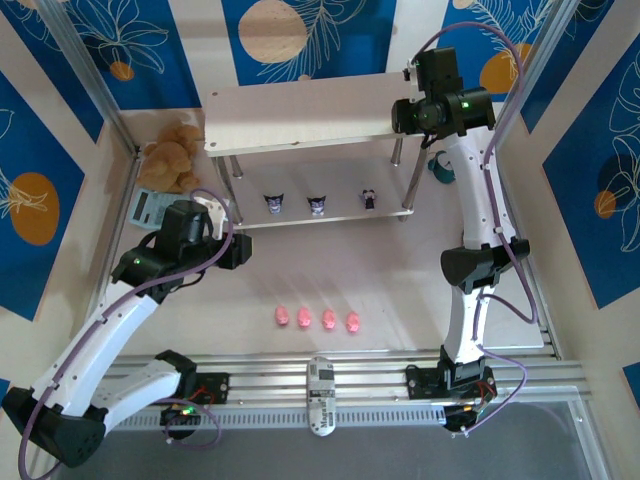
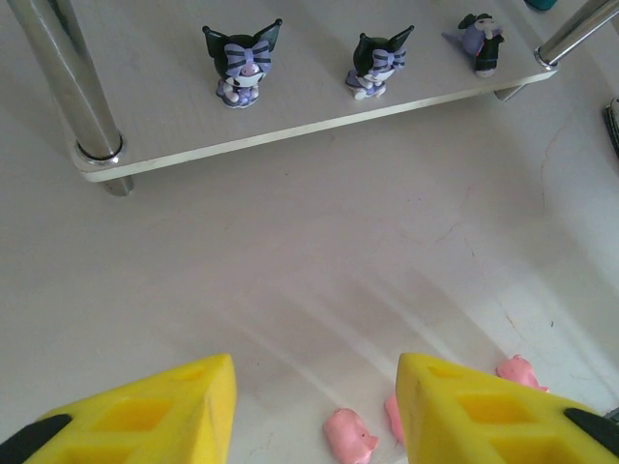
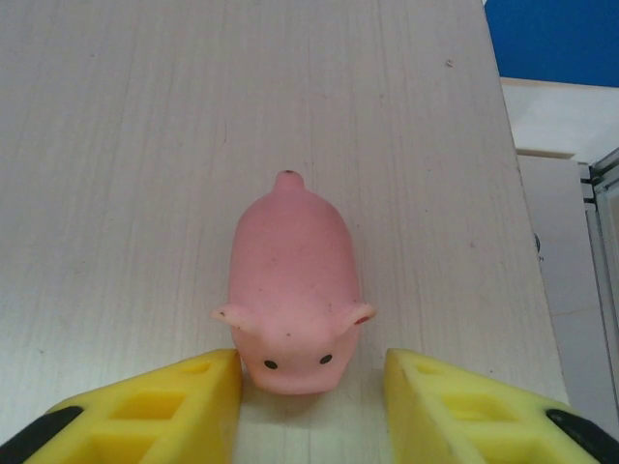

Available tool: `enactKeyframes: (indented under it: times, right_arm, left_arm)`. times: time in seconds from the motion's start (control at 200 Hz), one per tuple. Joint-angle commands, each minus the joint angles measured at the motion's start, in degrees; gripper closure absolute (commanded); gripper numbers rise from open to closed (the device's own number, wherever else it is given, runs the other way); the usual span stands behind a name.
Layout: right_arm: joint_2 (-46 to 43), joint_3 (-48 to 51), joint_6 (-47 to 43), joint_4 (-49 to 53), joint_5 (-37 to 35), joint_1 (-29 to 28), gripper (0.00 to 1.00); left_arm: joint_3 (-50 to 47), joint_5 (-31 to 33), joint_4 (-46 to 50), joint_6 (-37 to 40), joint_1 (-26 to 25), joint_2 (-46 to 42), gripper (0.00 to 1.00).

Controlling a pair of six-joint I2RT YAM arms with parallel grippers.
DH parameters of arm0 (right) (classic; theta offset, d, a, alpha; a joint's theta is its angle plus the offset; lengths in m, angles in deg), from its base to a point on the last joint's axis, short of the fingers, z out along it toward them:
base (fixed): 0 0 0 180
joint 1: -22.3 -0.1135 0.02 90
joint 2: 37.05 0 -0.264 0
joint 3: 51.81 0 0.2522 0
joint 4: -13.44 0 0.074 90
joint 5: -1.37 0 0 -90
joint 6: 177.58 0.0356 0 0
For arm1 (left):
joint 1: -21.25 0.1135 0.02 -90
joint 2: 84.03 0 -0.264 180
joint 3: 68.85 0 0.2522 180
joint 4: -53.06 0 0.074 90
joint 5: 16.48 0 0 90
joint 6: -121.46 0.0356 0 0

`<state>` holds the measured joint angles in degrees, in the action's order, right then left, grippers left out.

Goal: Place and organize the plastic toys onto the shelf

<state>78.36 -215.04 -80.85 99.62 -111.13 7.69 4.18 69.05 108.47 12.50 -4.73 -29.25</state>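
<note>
The right claw (image 3: pixel 311 362) stands open beside the head of a small pink plastic pig (image 3: pixel 290 280), which lies on the pale wood-grain shelf's top board (image 3: pixel 116 145), upper right in the overhead view. Likely step: letting it go; next, lift straight clear. The left claw (image 2: pixel 314 377), open and empty, hovers near the shelf's front left corner; four pink pigs (image 1: pixel 305 319) are on the table (image 1: pixel 400 280); three dark white-faced figurines (image 2: pixel 242 63) stand on the lower board. No writing is legible.

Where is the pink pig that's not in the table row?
In the right wrist view the pink pig lies on the shelf's top board near its right end, head between the fingertips of the right hand.
</note>
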Motion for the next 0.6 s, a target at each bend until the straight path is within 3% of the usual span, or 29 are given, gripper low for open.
enactKeyframes:
  times: [0.0, 0.165, 0.33, 0.595]
  right_arm:
    - [-1.4, 0.6, 0.6, 0.2, 1.4, 0.0, 0.53]
    - [-4.1, 0.9, 1.9, 0.3, 6.0, 0.1, 0.47]
    - [-11.0, 4.6, 2.6, -3.1, 3.5, -1.2, 0.44]
    - [-24.2, 16.7, 3.0, -2.8, -5.3, -11.9, 0.43]
  left_arm:
    - [-0.6, -0.5, 1.2, 1.0, 0.9, -1.3, 0.52]
    - [-0.6, -0.4, 1.4, 1.0, 0.9, -1.6, 0.52]
    - [-0.4, 0.2, 1.9, 1.2, 1.0, -2.3, 0.52]
    - [-4.3, -0.2, 1.9, 2.5, 1.0, -3.7, 0.53]
